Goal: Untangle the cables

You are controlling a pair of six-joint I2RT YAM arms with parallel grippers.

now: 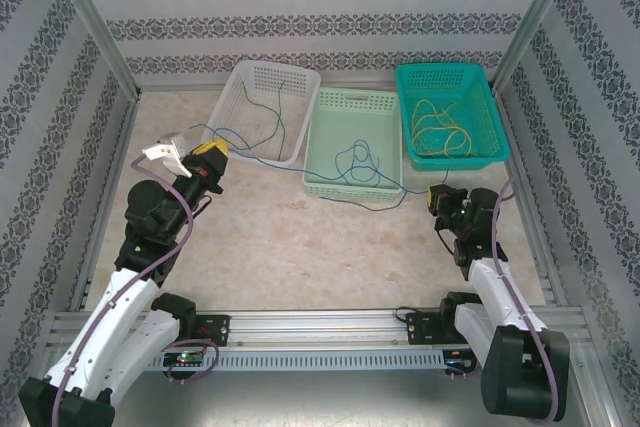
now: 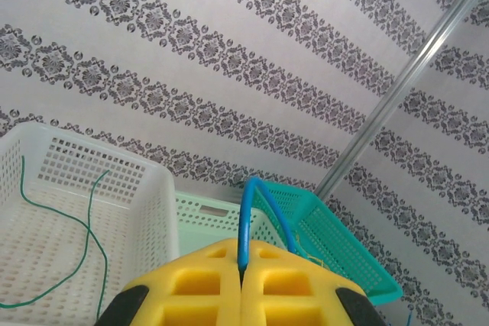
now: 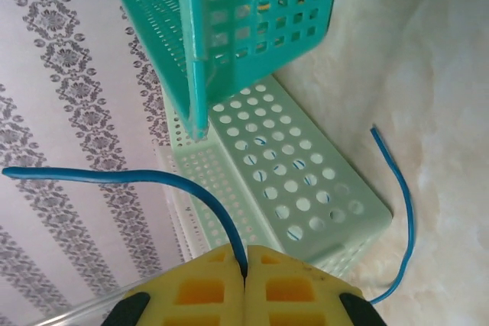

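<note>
A blue cable (image 1: 360,159) runs from my left gripper (image 1: 212,153) past the white basket (image 1: 240,82), coils in the light green basket (image 1: 330,97) and reaches my right gripper (image 1: 437,194). In the left wrist view the left gripper (image 2: 243,253) is shut on the blue cable (image 2: 246,219), which arches up from the yellow pads. The right gripper (image 3: 246,261) is shut on the blue cable (image 3: 191,188) beside the light green basket (image 3: 336,211). A green cable (image 2: 88,219) lies in the white basket (image 2: 145,211). Yellow cable (image 1: 440,127) lies coiled in the teal basket (image 1: 495,122).
The three baskets stand in a row at the back of the table, against patterned walls with metal posts (image 1: 90,22) at the corners. A loose blue end (image 3: 405,211) lies on the marbled tabletop (image 1: 290,237) near the light green basket's corner.
</note>
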